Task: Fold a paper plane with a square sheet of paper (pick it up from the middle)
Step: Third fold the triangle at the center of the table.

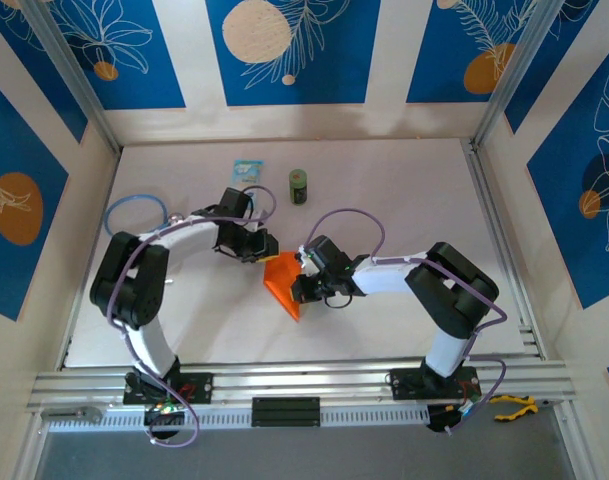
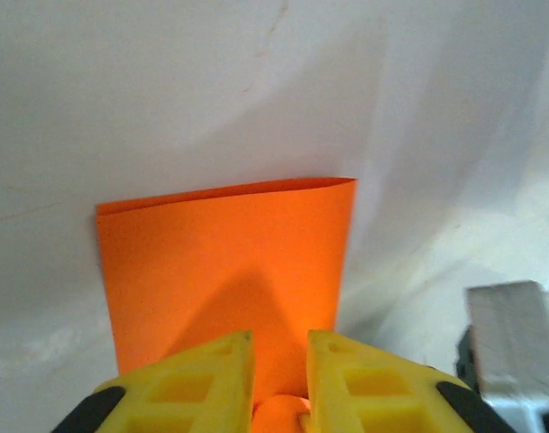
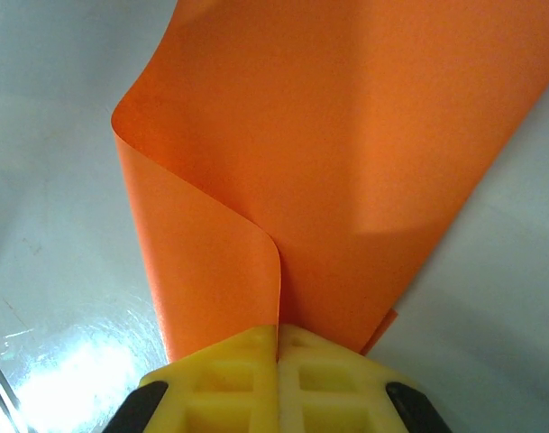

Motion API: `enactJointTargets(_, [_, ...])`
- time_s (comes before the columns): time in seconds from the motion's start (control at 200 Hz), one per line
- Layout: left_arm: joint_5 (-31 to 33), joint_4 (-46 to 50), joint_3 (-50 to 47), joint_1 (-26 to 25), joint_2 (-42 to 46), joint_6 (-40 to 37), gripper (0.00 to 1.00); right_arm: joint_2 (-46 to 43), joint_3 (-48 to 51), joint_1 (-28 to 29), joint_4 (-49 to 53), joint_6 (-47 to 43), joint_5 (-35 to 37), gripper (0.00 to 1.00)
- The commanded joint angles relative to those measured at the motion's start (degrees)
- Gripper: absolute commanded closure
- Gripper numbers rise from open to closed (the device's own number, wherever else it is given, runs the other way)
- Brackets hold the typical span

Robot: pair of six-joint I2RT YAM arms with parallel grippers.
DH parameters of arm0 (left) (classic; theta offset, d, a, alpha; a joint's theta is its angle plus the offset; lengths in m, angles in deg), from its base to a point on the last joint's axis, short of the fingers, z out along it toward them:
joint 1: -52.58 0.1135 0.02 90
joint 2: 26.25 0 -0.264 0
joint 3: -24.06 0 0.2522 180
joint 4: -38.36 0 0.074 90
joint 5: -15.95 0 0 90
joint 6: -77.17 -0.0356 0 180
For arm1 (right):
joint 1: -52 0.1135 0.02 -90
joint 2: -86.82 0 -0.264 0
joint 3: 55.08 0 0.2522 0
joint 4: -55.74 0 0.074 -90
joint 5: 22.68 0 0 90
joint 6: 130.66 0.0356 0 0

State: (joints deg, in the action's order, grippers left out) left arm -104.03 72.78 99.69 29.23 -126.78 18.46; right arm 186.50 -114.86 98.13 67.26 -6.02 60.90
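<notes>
The square sheet of paper point(image 1: 282, 281) is bright orange, folded over on itself, and sits at the table's middle between both arms. My right gripper point(image 1: 296, 284) holds its right side. In the right wrist view the yellow fingers point(image 3: 247, 361) press together at the right gripper point(image 3: 277, 332) on the paper point(image 3: 346, 135), which curls into a rounded fold. My left gripper point(image 1: 267, 248) is at the sheet's upper left corner. In the left wrist view the left gripper point(image 2: 280, 347) has a narrow gap between its fingers, over the paper point(image 2: 220, 262); a rounded bit of orange shows deep in the gap.
A small green can point(image 1: 299, 186) and a light-blue packet point(image 1: 247, 171) stand at the back of the table. A blue loop point(image 1: 136, 213) lies at the left. Yellow-handled pliers point(image 1: 512, 405) rest on the rail at the near right.
</notes>
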Motion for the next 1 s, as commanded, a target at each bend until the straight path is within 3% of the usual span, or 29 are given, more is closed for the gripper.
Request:
enactJointTargets(0.0, [-0.4,1.3,-2.9,0.2,5.3,1.2,0.83,1.2,0.4,0.5,1.9,-0.1,-0.2,0.99])
enactJointTargets(0.11, [-3.6,-3.9,-8.7,0.2,10.1,5.4,1.00,0.8,0.8,0.5,1.6,0.2,0.2,0.99])
enactJointTargets(0.225, [-7.9,-15.4,-17.4,-0.2,14.8,13.5,1.00,0.5,1.6,0.4,0.9,0.9,0.6,0.99])
enactJointTargets(0.37, [-8.6,-26.4,-25.8,-1.5,18.1,20.7,1.00,0.4,2.3,0.4,-0.2,1.8,0.8,0.99])
enactJointTargets(0.99, [-9.5,-37.8,-32.3,-5.2,11.6,25.8,1.00,0.7,1.9,0.5,1.2,1.8,1.2,0.99])
